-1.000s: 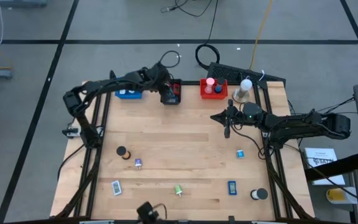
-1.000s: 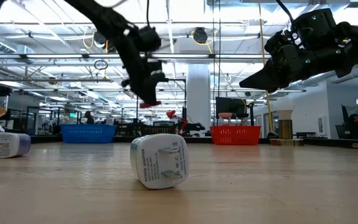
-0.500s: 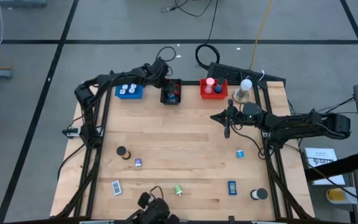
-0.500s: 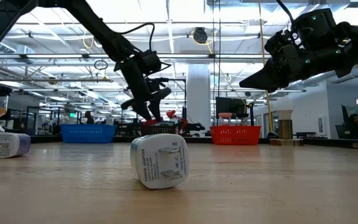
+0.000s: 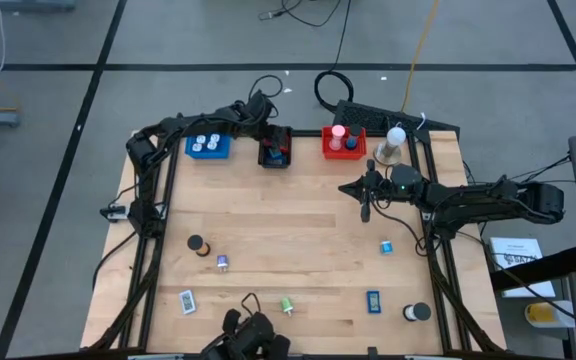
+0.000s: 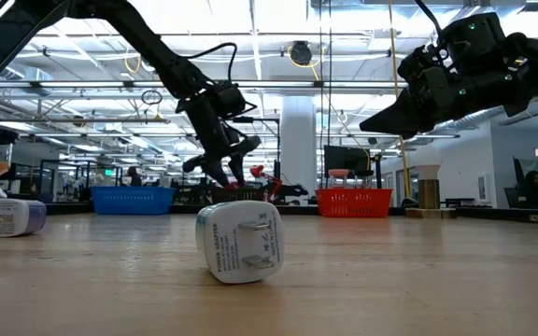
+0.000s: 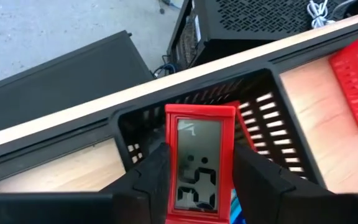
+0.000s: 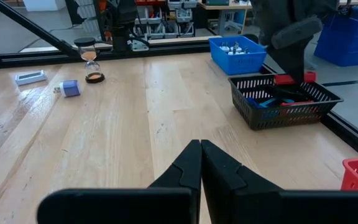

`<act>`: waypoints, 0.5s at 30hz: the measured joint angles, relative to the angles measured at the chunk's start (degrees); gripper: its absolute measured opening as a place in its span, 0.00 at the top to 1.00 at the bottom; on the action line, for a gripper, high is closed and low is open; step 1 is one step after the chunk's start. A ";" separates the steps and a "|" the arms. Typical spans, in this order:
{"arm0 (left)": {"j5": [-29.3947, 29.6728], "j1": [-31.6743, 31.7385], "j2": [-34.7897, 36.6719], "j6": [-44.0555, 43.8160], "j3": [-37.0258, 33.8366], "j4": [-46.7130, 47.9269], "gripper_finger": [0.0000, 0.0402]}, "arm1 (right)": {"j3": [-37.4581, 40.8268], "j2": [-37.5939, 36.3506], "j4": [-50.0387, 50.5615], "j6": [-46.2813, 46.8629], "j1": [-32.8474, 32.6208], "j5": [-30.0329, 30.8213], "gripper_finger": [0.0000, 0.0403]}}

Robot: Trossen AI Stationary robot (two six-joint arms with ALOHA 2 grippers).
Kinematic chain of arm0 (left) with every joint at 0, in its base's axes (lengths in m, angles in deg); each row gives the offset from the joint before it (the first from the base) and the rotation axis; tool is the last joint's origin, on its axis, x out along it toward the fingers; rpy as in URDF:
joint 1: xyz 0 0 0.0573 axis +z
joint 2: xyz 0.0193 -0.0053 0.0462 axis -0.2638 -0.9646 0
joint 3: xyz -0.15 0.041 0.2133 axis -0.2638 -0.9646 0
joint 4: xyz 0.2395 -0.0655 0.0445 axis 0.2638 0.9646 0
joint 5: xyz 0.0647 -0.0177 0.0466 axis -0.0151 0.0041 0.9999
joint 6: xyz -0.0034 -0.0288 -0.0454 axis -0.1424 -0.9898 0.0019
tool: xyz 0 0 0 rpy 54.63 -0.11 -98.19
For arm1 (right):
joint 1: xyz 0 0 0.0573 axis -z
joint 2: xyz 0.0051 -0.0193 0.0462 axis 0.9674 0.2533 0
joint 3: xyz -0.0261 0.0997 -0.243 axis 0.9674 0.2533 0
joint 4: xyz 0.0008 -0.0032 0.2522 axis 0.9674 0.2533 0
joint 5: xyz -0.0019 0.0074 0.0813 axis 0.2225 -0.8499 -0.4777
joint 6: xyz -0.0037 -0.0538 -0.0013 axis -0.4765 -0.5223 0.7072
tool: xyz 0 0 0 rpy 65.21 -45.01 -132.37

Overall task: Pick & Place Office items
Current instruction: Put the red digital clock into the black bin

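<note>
Red clock (image 7: 201,163), lower edge cut off by the frame bottom, sits pinched between the left gripper (image 7: 201,186) fingers, partly open around it, over the black tray (image 7: 278,118) at upper centre of the high view. Tray contents mostly hidden. Right gripper (image 8: 201,163) closed, empty, right of centre.

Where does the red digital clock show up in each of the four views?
High view: not told apart; the left gripper covers the black tray.
Low view: a red sliver under that gripper.
Left wrist view: red clock centre, between the fingers.
Right wrist view: red piece over the tray.
Shared landmark: the black tray.
</note>
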 joint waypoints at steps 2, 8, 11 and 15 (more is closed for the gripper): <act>0.01 -0.02 0.02 0.15 -0.05 -0.05 0.60 | 0.00 0.00 0.00 0.00 0.00 0.02 1.00; 1.50 -0.63 0.20 0.45 -0.05 -0.26 0.47 | 0.00 0.00 0.00 0.00 0.00 0.00 1.00; 1.52 -0.63 0.20 0.62 0.53 0.46 0.43 | 0.00 0.00 0.02 0.00 0.00 0.00 1.00; 2.45 -0.61 0.20 0.87 1.78 0.95 0.42 | 0.00 0.00 0.03 0.00 0.00 0.00 1.00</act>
